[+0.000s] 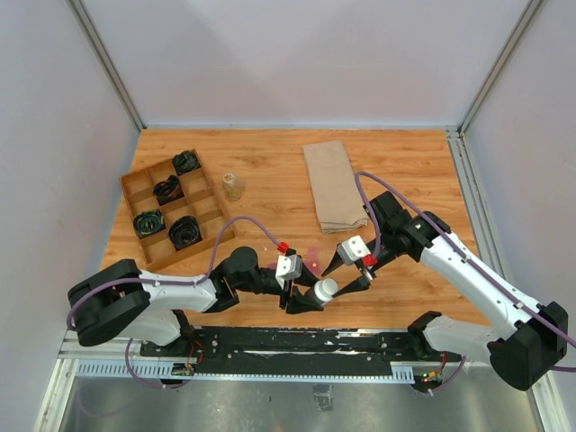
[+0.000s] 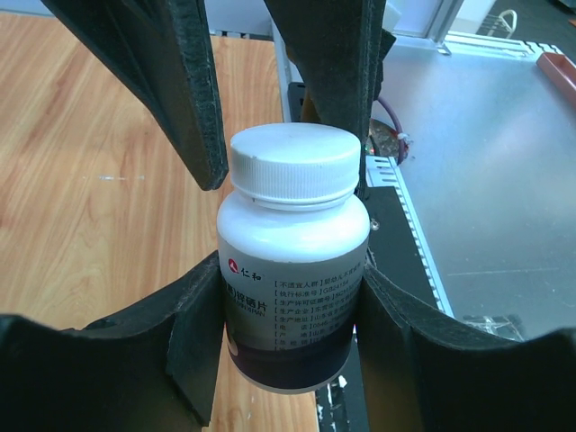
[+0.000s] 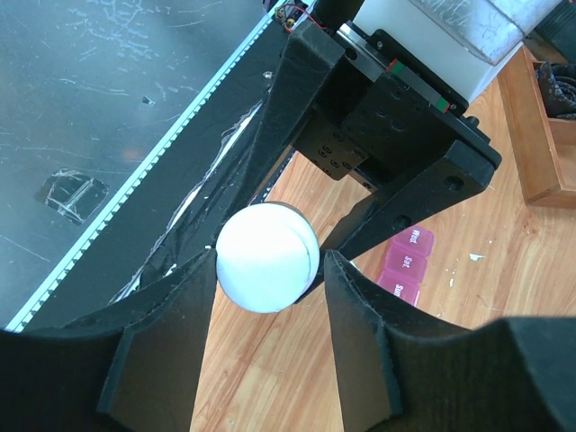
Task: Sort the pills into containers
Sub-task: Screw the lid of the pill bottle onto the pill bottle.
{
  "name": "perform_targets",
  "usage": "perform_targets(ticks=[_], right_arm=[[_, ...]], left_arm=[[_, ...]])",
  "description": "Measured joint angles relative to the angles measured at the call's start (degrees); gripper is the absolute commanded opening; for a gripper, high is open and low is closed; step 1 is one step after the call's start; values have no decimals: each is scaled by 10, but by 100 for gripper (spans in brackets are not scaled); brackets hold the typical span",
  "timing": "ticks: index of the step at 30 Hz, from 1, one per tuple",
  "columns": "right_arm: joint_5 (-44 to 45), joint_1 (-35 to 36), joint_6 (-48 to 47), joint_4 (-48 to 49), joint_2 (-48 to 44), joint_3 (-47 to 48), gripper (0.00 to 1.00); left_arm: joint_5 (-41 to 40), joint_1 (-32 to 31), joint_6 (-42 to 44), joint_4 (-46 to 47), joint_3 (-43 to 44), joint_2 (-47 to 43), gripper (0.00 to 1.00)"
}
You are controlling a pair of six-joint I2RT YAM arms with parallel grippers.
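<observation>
Left gripper (image 2: 290, 315) clamps the white pill bottle (image 2: 292, 243) by its body. Right gripper (image 3: 270, 261) straddles the cap (image 2: 292, 162); whether it's pinching yet, I can't tell. Pink containers (image 3: 405, 261) lie just beyond it.

Midway along the near edge of the table (image 1: 270, 162), I have the left gripper (image 1: 309, 301) clamped on a white bottle (image 1: 324, 290). The right gripper (image 1: 346, 277) has its fingers at the cap. The pink containers (image 1: 312, 262) lie just behind them. A divided tray (image 1: 173, 209) sits by the left edge, with a small clear bottle (image 1: 233, 186) beside it and folded brown paper (image 1: 333, 184) towards the back edge.
</observation>
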Motion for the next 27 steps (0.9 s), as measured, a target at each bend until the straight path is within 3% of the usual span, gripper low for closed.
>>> perform_targets(ticks=[13,20,27], right_arm=[[14,5,75,41,0,0,40],[47,19,166,96,8,-3,32],[136,27,339,208,44,-3,28]], left_arm=[[-36,1,-9,21,-23,-21,0],[-77,1,-19,47,-45,-21,0],[-224,0,-10,64,-77,-25,0]])
